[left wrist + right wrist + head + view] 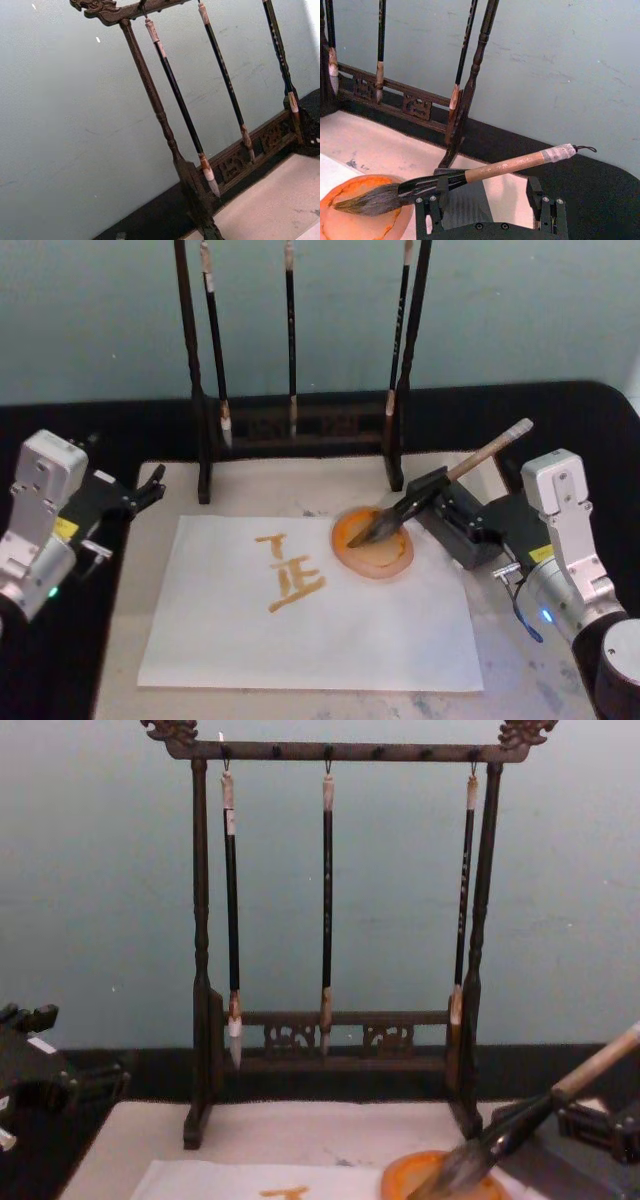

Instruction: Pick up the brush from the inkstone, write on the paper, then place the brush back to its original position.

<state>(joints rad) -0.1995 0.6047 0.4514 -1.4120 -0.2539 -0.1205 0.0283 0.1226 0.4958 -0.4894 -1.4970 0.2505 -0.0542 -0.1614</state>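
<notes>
While the right gripper [428,502] stands wide open near the brush [437,485] in the dish [373,542], grip its stiff handle, never the soft wet bristles.

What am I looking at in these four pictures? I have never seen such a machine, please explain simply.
This is a robot with two arms, each ending in a gripper. One picture comes from a camera on its head, one from its chest, and one from each wrist.

In the head view, a pale mat covers the table. On it lies the paper, a white sheet with orange strokes, and a round orange inkstone. Behind stands a dark wooden rack with three thin brushes hanging.

The right gripper is beside the inkstone. The brush, thick and pale-handled, lies slanted with its bristles resting in the inkstone; its dark lower part passes by one open finger, and I cannot tell if it touches.

The left gripper waits at the mat's left edge, holding nothing.
</notes>
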